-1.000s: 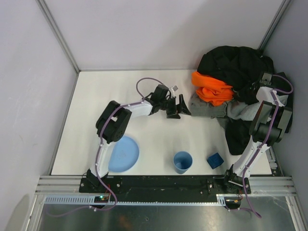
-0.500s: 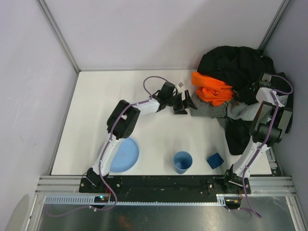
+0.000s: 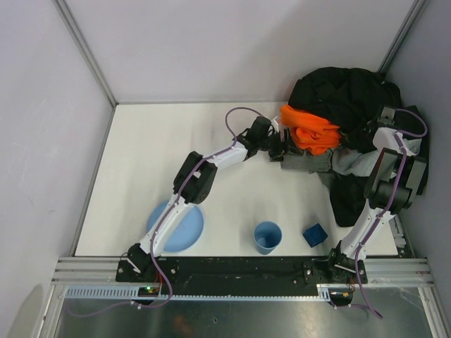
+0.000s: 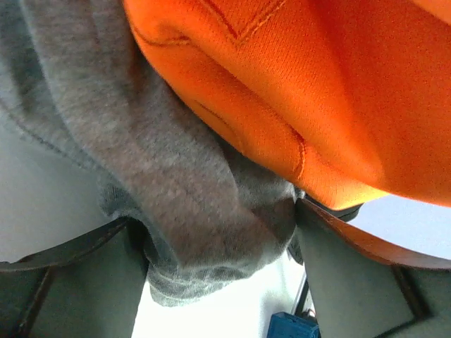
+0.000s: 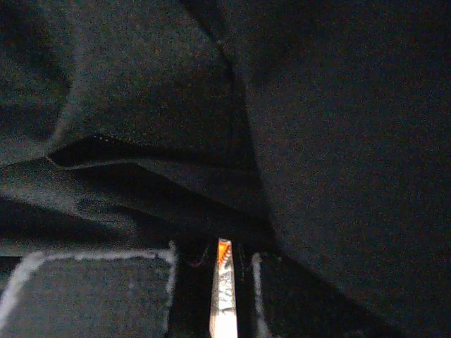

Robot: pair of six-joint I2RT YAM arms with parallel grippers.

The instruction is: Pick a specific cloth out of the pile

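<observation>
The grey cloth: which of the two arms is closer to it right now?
Left. The left fingers sit on either side of the grey cloth, just under the orange cloth. The right fingers are farther off, pressed into the black jacket.

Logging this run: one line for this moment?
left gripper open astride mid-grey soft cloth | bright orange cloth overlying it | right gripper against big black jacket, state unclear

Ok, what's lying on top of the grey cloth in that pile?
The orange cloth rests on the far edge of the grey cloth. Its right end runs into the black jacket; how much lies beneath either is hidden.
</observation>
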